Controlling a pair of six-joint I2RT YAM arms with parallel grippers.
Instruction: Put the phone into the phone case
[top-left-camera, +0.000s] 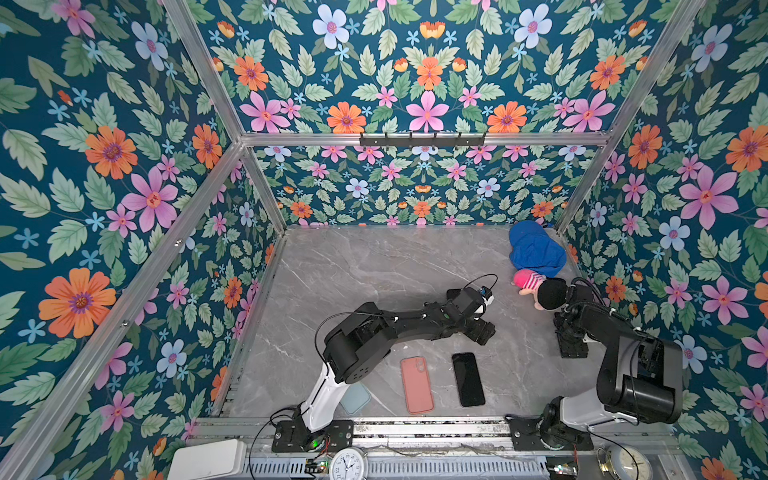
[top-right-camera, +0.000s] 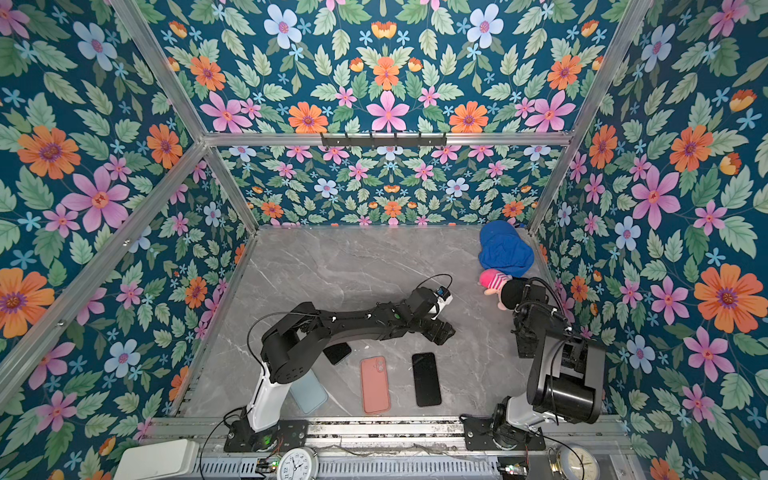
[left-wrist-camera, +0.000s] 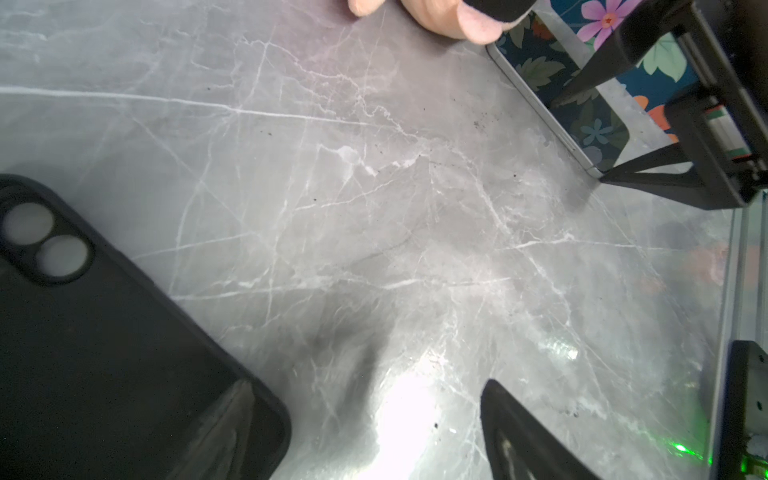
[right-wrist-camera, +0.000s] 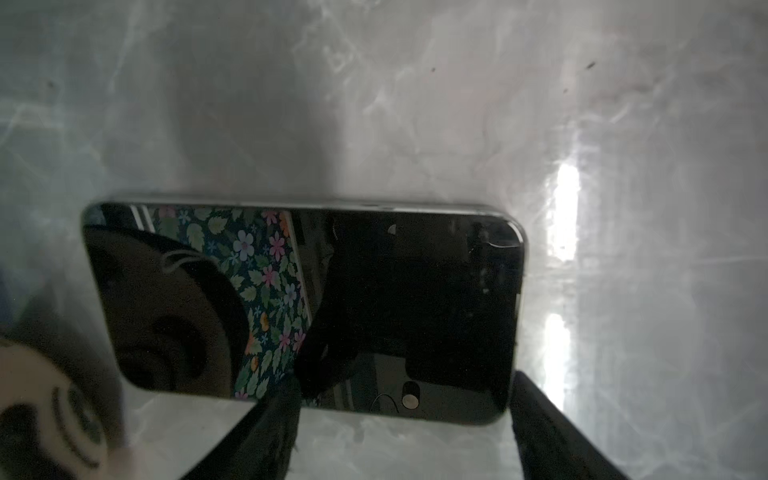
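The phone (right-wrist-camera: 415, 299) lies flat on the marble table (top-left-camera: 374, 270), its dark screen mirroring the wallpaper. It also shows in the left wrist view (left-wrist-camera: 582, 108). My right arm hides it in both top views. My right gripper (right-wrist-camera: 403, 378) (left-wrist-camera: 579, 139) (top-left-camera: 572, 353) stands open over one end of the phone, with one fingertip above the screen and the other just past the end. A matte black phone case (top-left-camera: 468, 379) (top-right-camera: 426, 379) (left-wrist-camera: 104, 353) with two camera holes lies mid-table. My left gripper (left-wrist-camera: 365, 384) (top-left-camera: 484, 332) hangs open and empty by its corner.
A pink case (top-left-camera: 417, 385) and a pale blue case (top-left-camera: 355, 399) lie left of the black one. Another dark slab (top-right-camera: 337, 352) shows under the left arm. A doll (top-left-camera: 540, 289) and blue cloth (top-left-camera: 536, 249) sit at the back right. Two clocks (top-left-camera: 348, 465) stand at the front.
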